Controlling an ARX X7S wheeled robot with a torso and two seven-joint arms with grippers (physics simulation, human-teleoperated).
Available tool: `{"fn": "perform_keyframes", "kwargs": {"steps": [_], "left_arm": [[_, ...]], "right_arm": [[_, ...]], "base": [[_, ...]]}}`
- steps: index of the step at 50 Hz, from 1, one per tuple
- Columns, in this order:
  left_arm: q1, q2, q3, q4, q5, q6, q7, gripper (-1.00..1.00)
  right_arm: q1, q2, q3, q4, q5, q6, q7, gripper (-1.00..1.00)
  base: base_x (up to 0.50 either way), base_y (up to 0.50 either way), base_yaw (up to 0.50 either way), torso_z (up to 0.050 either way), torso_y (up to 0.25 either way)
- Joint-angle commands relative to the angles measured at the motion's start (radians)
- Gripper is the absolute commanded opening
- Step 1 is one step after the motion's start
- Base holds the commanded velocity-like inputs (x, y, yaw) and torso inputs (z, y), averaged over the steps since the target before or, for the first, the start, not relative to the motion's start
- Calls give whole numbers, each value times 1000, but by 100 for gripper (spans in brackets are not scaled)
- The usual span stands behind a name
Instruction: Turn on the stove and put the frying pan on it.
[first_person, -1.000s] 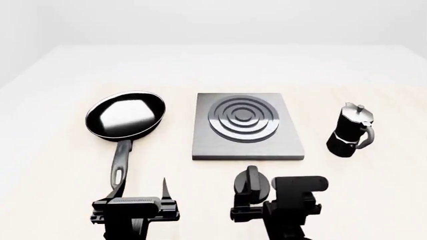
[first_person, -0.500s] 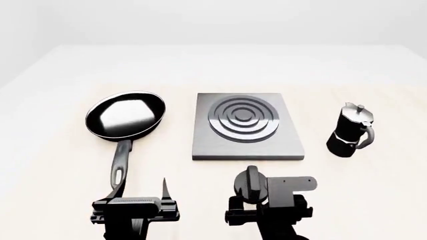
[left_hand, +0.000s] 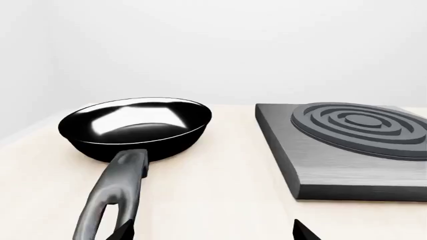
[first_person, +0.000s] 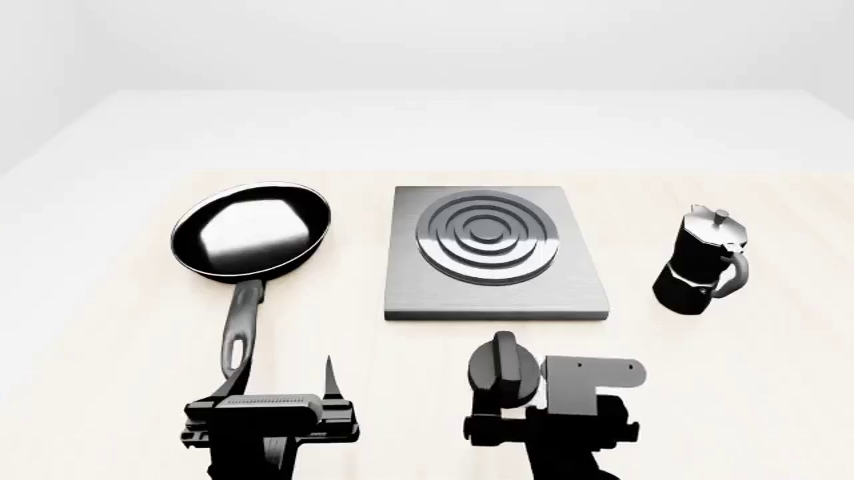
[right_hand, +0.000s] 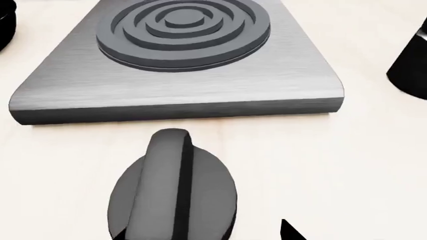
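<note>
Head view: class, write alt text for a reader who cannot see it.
A grey stove sits mid-table with its black knob in front, the right gripper just on the near side of the knob. A frying pan lies left, its handle toward the left gripper; a moka pot stands right.

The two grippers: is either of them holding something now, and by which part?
Nothing is held. The left gripper stands open at the end of the frying pan handle; the right gripper is at the knob, whether closed on it cannot be told.

No legible text, labels, brands or numbers anywhere. Flat square grey metal stove plate (first_person: 494, 255) unmarked. Round black knob (right_hand: 172, 195) likewise plain.
</note>
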Motion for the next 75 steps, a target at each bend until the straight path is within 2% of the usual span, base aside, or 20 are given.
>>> {"fn": "perform_keyframes", "kwargs": {"steps": [1,23,29,32,42,47,55,65,71,72,75], "left_arm": [[0,-4,6,4,-4,-2,-6,100],[0,-11,14,3,-12,3,-14,100],[-3,-12,16,-5,-14,10,-15,100],[-4,-12,18,-7,-14,11,-16,100],[-4,-13,25,-9,-13,15,-20,100],[-4,-15,27,-9,-13,15,-24,100],[-3,-20,30,-1,-10,7,-34,100],[-31,-57,29,119,-26,-129,-53,100],[-107,-103,22,210,-61,-281,-49,100],[-128,-115,11,237,-108,-306,-16,100],[-174,-131,10,257,-100,-379,-38,100]], "right_arm": [[-13,0,37,12,-23,-38,66,100],[-70,10,118,-67,-102,-111,255,100],[-91,46,56,-45,-193,-279,249,100],[-110,57,52,23,-223,-401,244,100],[-147,69,67,198,-247,-624,237,100],[-149,67,65,255,-236,-698,217,100],[-144,68,62,270,-225,-722,207,100],[-121,71,39,295,-239,-704,209,100],[-116,73,32,297,-242,-694,212,100],[-115,73,32,298,-241,-694,211,100],[-114,74,33,306,-235,-701,209,100]], "base": [[0,0,0,0,0],[0,0,0,0,0],[0,0,0,0,0],[0,0,0,0,0],[0,0,0,0,0],[0,0,0,0,0],[0,0,0,0,0],[0,0,0,0,0],[0,0,0,0,0],[0,0,0,0,0],[0,0,0,0,0]]}}
